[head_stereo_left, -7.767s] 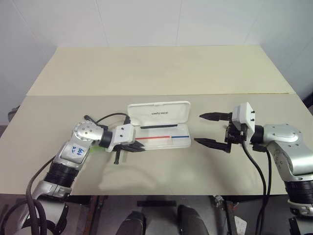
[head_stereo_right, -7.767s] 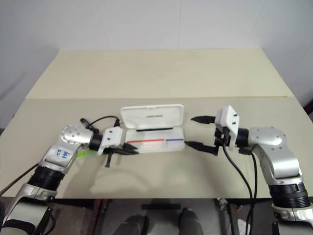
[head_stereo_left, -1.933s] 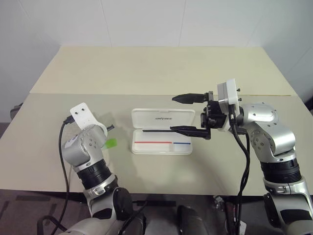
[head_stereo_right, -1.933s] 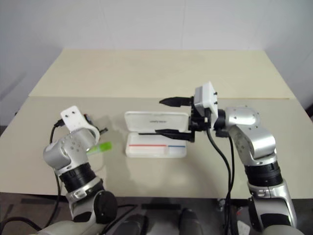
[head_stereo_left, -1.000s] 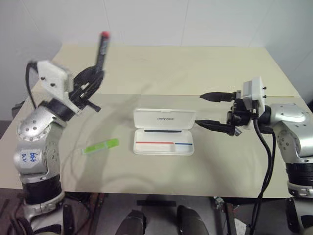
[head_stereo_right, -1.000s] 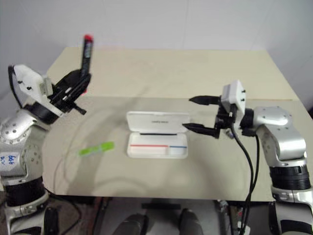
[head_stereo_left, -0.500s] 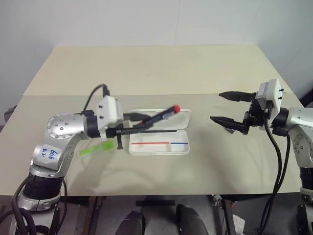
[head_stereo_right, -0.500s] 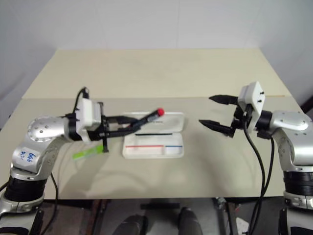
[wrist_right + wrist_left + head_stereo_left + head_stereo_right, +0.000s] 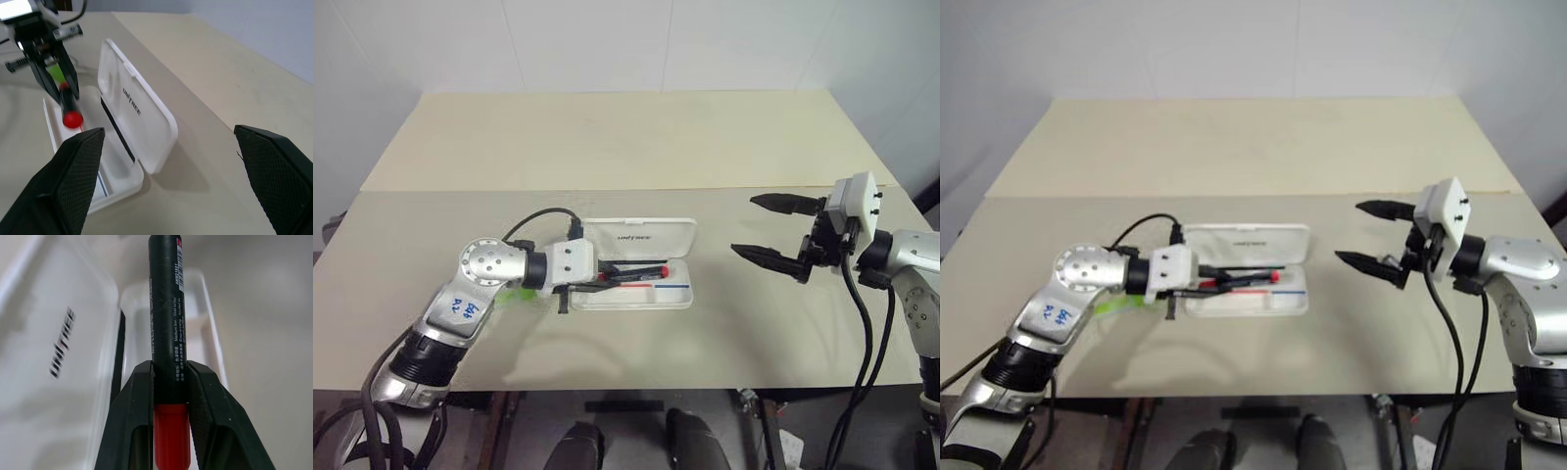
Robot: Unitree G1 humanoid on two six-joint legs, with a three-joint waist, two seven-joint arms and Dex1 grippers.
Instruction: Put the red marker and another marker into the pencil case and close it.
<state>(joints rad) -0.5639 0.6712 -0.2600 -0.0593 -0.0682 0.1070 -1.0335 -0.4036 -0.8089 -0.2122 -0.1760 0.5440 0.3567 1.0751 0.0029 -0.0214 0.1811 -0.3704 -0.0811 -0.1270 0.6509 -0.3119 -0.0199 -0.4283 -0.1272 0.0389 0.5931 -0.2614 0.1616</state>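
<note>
The pencil case (image 9: 641, 236) lies open mid-table, its white lid tipped back and its tray (image 9: 677, 298) toward me. My left gripper (image 9: 606, 277) is shut on the red marker (image 9: 641, 271), a black barrel with red ends. The marker points right, low over the tray, and I cannot tell whether its tip touches. In the left wrist view the fingers (image 9: 138, 404) clamp the marker (image 9: 166, 318) above the tray (image 9: 211, 338). The lime-green marker (image 9: 1114, 306) lies left of the case, partly hidden by my left arm. My right gripper (image 9: 766, 231) hangs open and empty to the right of the case.
The beige table (image 9: 636, 147) has a seam across its middle, and its back half stretches to the white wall. A black cable (image 9: 536, 217) loops off my left wrist beside the case lid. The table's front edge runs close below the case.
My left gripper has swung down and to the right from high over the table's left side, bringing the red marker low over the case tray. The right gripper has drifted slightly right.
</note>
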